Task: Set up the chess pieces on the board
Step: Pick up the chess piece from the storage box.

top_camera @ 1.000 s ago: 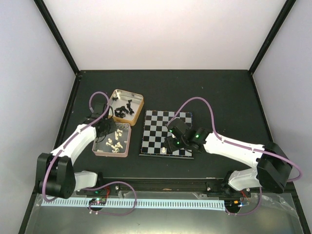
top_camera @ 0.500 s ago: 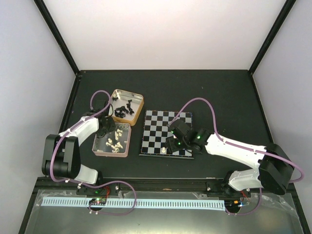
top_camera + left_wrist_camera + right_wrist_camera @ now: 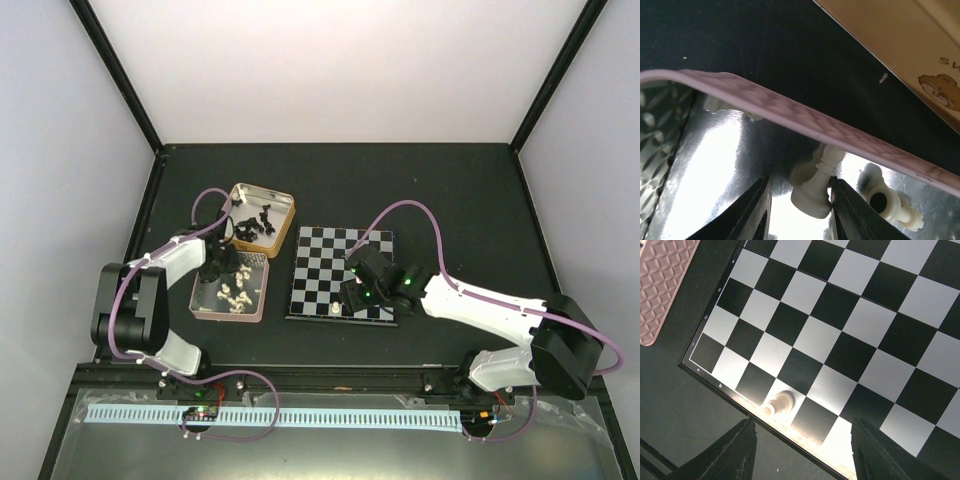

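The board (image 3: 343, 272) lies flat in the middle of the table, seen close in the right wrist view (image 3: 855, 320). One cream-white chess piece (image 3: 334, 309) stands on a light square of the near row (image 3: 780, 403). My right gripper (image 3: 352, 290) hovers open over that near edge (image 3: 802, 440), holding nothing. My left gripper (image 3: 218, 262) reaches into the pink tin (image 3: 199, 305). Its jaws (image 3: 800, 210) are open around a white piece (image 3: 815, 192) that touches the right finger (image 3: 850, 212) with a gap to the left finger (image 3: 752, 212).
More white pieces (image 3: 234, 294) lie in the pink tin, one right of the fingers (image 3: 885, 205). Its rim (image 3: 790, 115) crosses just beyond the jaws. A tan tin (image 3: 285, 203) with black pieces (image 3: 255, 226) sits behind it. The pink tin's corner (image 3: 660, 280) lies left of the board.
My left gripper went from shut to open inside the pink tin, and the left arm's elbow swung forward and to the right. The right arm shifted only slightly.
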Controlling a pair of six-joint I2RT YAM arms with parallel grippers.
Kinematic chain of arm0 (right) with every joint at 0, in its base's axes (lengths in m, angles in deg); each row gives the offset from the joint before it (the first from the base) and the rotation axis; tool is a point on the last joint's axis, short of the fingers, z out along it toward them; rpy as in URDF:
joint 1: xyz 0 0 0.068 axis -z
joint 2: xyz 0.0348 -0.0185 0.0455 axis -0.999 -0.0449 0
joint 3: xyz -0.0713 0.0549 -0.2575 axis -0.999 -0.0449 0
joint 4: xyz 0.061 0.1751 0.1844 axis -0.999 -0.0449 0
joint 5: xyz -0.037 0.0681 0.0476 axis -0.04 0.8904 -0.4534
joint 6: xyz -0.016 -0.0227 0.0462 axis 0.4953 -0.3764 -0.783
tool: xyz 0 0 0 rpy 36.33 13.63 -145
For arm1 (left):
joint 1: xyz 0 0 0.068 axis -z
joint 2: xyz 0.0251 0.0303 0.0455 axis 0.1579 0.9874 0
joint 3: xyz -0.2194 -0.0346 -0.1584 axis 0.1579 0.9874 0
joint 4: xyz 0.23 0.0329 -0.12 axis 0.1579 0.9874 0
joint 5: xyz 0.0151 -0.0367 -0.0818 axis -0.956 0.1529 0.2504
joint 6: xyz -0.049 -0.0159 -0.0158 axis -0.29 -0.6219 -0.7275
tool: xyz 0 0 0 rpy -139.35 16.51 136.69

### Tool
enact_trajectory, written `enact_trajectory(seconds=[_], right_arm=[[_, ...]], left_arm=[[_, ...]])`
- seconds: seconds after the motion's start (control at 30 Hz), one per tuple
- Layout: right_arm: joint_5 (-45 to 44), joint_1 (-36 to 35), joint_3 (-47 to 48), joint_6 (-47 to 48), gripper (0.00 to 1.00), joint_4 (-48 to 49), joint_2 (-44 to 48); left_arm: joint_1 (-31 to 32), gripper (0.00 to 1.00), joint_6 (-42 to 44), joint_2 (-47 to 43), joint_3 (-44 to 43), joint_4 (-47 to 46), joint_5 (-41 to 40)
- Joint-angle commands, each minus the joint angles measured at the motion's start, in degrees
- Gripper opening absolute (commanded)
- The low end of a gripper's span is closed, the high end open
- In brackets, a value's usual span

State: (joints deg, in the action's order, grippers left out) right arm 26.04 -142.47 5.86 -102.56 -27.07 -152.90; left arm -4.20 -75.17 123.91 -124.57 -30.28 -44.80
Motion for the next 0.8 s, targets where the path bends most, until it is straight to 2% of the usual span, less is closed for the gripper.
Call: enact_trajectory(seconds=[0.0, 0.37, 0.57, 0.77], right_arm=[[-1.27, -0.32, -0.13, -0.42, 0.52, 0.57, 0.87], [-1.54, -0.28, 0.01, -1.01, 0.52, 0.49, 1.49], [0.74, -0.19, 0.15, -1.13, 0.52, 2.18, 3.42], [10.87, 1.47, 1.79, 0.12, 0.54, 5.16, 5.1]], left_arm=[[-0.43, 0.33, 2.49, 1.56, -1.89, -1.13, 2.45], [-0.44, 0.09, 2.62, 0.8, -1.37, -0.42, 4.22], [-0.33, 0.07, 4.22, -6.14, -0.05, 2.4, 8.08], [2.55, 0.06, 3.93, -18.99, 1.19, 3.91, 17.25]])
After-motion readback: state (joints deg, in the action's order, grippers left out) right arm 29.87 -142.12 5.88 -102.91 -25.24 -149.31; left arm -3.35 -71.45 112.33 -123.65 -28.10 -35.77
